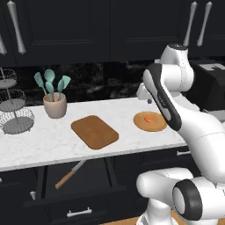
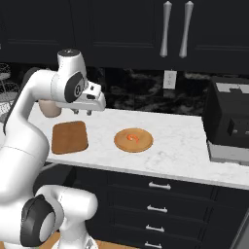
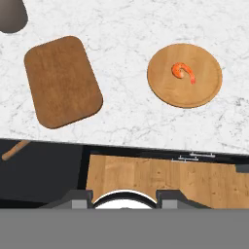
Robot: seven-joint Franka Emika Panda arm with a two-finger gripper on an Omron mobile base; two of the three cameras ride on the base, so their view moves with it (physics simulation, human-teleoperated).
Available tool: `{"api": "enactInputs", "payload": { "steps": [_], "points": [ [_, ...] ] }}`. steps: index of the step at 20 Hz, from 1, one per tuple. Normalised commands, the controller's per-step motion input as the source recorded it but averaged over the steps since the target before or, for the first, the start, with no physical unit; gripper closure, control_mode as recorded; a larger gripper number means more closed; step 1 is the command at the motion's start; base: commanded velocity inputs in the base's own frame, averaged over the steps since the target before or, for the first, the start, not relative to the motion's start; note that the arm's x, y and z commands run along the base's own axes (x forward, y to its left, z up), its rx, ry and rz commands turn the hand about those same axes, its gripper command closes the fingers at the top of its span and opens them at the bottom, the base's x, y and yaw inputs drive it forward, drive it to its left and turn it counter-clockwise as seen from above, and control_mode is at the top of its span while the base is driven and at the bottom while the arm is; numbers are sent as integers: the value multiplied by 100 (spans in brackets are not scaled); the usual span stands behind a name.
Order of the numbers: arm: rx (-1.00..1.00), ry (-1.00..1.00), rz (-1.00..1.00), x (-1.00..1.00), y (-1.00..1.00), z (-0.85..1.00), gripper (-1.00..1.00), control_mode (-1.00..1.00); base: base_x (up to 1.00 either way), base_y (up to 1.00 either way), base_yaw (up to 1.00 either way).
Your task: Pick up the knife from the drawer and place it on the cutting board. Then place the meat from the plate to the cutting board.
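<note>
Left base view: the drawer (image 1: 74, 193) under the counter (image 1: 39, 140) stands pulled out, dark inside, w/ the knife (image 1: 70, 174) lying in it at a slant, wooden handle toward the front-left, blade toward the back-right. On the counter the cutting board (image 1: 94, 131) lies bare. Right of it, well apart, the plate (image 1: 150, 121) holds the meat (image 1: 149, 118) near its middle. A beige pot (image 1: 55, 105) at the back left holds teal spatulas (image 1: 52, 83); a wire basket stand (image 1: 13, 107) is at far left. The arm rises from lower right, forearm angled up and back over the plate's right edge.

Right base view: the gripper (image 2: 82, 113) hangs above the counter behind the board (image 2: 69, 137), pointing down, nothing between its fingers; they look a little apart, but they're small here, so not certain. Plate (image 2: 133, 140) w/ meat (image 2: 133, 137) sits right of the board. A black appliance (image 2: 228, 121) stands at far right.

Hand view: looking straight down from high up. Board (image 3: 62, 80) at left, plate (image 3: 185, 75) at right w/ the curled meat (image 3: 183, 72) on it. Knife handle end (image 3: 14, 150) pokes out at the drawer's (image 3: 44, 175) left edge.
</note>
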Motion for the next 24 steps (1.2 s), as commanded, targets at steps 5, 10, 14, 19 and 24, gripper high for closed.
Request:
{"api": "enactInputs", "payload": {
  "steps": [5,10,14,19,24],
  "points": [
    [0,0,0,0,0,0,-100,100,0,0,0],
    [0,0,0,0,0,0,-100,100,5,-4,5],
    [0,0,0,0,0,0,-100,100,9,-49,42],
    [0,0,0,0,0,0,-100,100,7,-42,57],
    [0,0,0,0,0,0,-100,100,11,-34,56]
  ]
}}
